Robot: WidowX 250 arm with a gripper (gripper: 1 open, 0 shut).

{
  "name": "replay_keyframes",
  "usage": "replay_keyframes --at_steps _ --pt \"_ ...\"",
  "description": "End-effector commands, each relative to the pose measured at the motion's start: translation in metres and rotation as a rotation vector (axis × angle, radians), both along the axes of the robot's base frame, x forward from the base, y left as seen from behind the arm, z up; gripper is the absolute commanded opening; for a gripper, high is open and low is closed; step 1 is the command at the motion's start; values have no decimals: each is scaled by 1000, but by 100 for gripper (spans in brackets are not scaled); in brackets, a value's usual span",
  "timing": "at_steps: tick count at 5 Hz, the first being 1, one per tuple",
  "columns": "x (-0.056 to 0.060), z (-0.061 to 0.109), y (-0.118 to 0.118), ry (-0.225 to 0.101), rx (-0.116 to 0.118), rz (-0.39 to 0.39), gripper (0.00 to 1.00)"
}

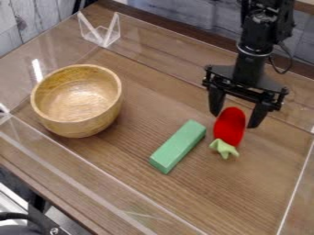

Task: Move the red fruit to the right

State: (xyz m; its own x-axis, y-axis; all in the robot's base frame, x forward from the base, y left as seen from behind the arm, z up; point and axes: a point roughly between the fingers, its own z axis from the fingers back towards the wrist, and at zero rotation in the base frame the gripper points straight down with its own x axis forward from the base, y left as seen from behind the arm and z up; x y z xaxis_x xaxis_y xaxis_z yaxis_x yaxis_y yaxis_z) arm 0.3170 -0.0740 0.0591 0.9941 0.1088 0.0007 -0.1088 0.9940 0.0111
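Wooden tabletop point(147, 101) carries one bowl point(76, 99) far to my left, one green block point(179, 146) nearer, and one red fruit point(229, 128) lying straight beneath my gripper point(244, 112), between its spread, empty fingers.

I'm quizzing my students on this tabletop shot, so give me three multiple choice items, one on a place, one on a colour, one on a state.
1. Where is the wooden bowl?
A. left of the block
B. right of the fruit
C. on the block

2. What colour is the rectangular block?
A. blue
B. green
C. yellow

3. How is the end effector?
A. shut on the bowl
B. open above the red fruit
C. out of view

Key: 1 A, the bowl sits far left. 2 B, the block is plainly green. 3 B, its fingers stand apart over the fruit.
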Motion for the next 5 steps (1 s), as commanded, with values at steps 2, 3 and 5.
replay_keyframes --at_steps 2,3,5 --pt "12 11 1 -76 -15 -65 100" --pt "15 -2 4 -68 -14 -103 100" --pt "24 11 -7 -67 -19 -59 100"
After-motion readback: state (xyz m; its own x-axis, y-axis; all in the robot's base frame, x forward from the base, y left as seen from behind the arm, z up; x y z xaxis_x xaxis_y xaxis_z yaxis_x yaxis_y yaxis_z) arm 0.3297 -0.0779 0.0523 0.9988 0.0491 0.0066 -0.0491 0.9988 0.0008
